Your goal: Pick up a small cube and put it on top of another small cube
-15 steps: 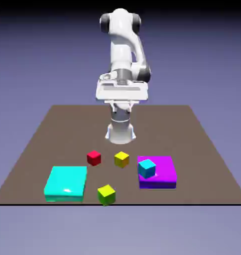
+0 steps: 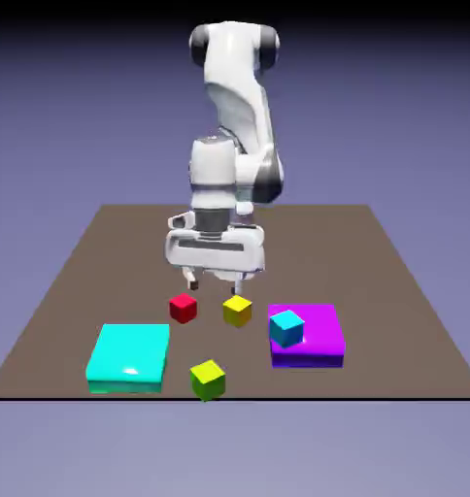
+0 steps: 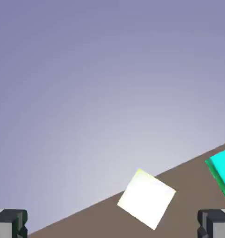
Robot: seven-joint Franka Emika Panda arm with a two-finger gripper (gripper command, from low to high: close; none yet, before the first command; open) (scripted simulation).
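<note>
While the exterior view is showing the gripper (image 2: pixel 214 285) hovering with fingers spread and nothing between them, the lime cube (image 2: pixel 208 380) is sitting nearer the camera than the fingers, at the table's (image 2: pixel 375 272) front edge; the red cube (image 2: pixel 184 309) and yellow cube (image 2: pixel 238 311) are lying just camera-side of them; in the hand view, the fingertips are standing wide apart, the lime cube, glaring white, appearing above and between them.

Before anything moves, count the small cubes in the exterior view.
4: lime at the near edge, red and yellow farther back, blue on the purple block.
</note>
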